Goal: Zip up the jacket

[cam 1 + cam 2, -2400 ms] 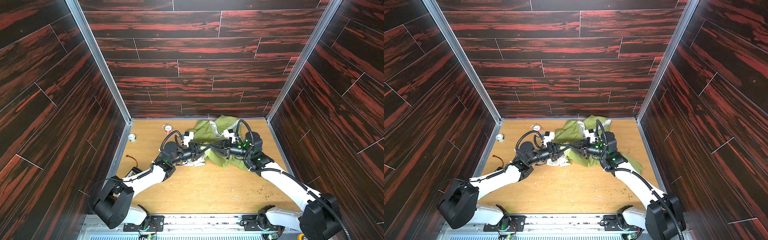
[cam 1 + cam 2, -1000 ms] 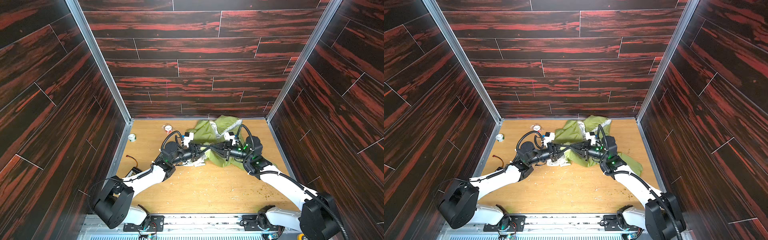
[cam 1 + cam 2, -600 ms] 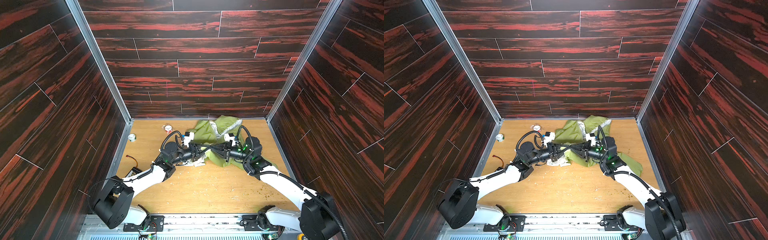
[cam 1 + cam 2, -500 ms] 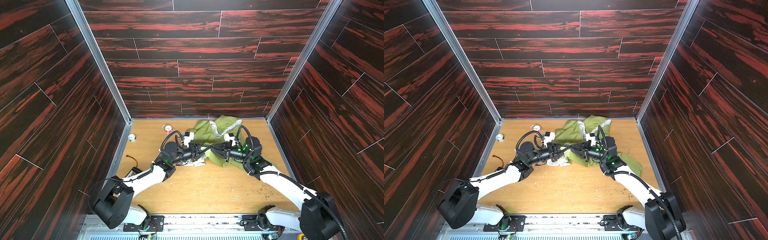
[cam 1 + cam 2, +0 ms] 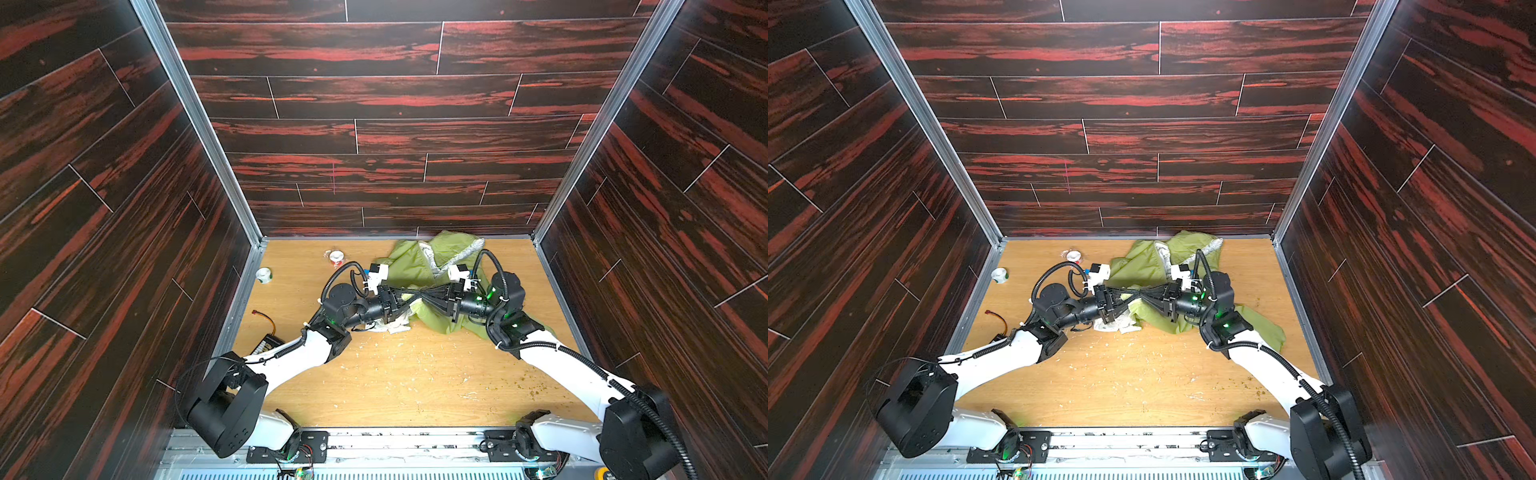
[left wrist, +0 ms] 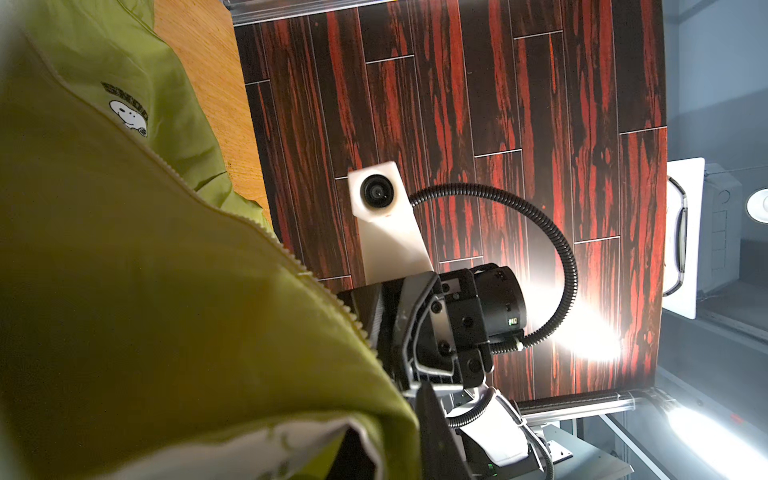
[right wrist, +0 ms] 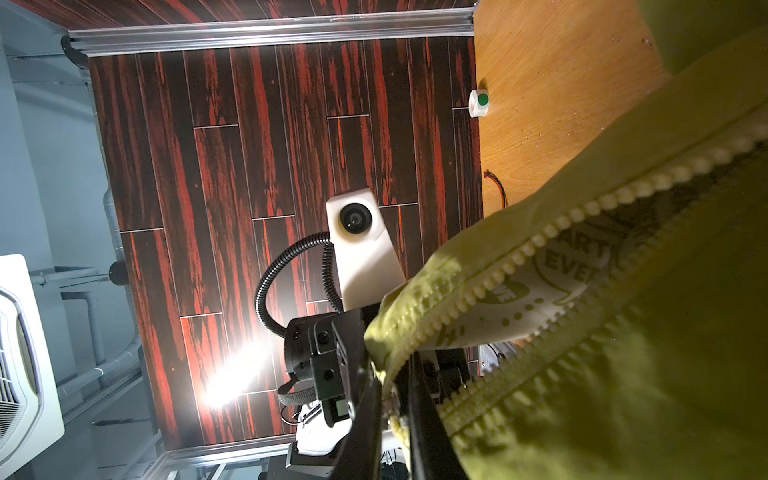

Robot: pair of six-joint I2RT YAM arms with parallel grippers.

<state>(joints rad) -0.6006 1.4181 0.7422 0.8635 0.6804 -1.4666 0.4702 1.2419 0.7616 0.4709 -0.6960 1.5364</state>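
Now my left gripper (image 5: 414, 294) and right gripper (image 5: 425, 294) each clamp the jacket (image 5: 415, 266), whose length runs from the rear toward near right.

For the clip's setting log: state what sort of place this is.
Probably a lab robot test cell, not a home: dark wood-look wall panels in aluminium framing box in a plywood tabletop, and the left arm and right arm are mounted on a metal rail at its front edge.
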